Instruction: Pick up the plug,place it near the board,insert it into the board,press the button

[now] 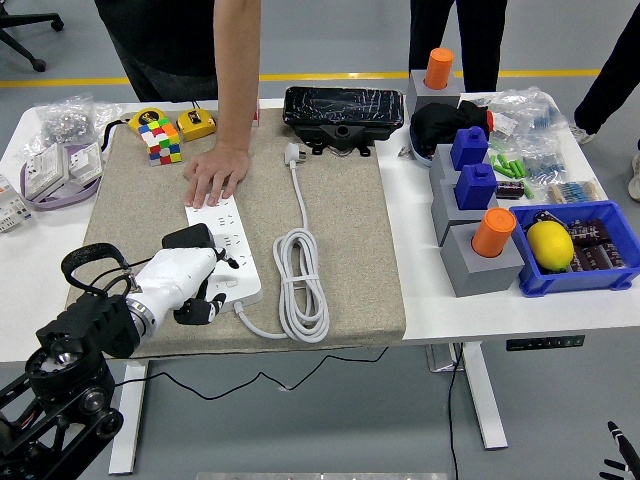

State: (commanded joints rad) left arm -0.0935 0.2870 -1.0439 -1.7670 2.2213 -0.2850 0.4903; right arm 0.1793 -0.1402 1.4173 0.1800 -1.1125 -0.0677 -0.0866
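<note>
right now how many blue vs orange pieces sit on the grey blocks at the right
blue pieces: 2
orange pieces: 2
total: 4

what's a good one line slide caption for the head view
Robot's left hand rests over a black plug at the white power strip, whose far end a person's hand steadies on the beige mat.

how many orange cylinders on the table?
2. One orange cylinder stands at the far edge, in a grey block behind the black cloth. The other sits in the nearest grey block, left of the blue bin. None seem hidden.
</note>
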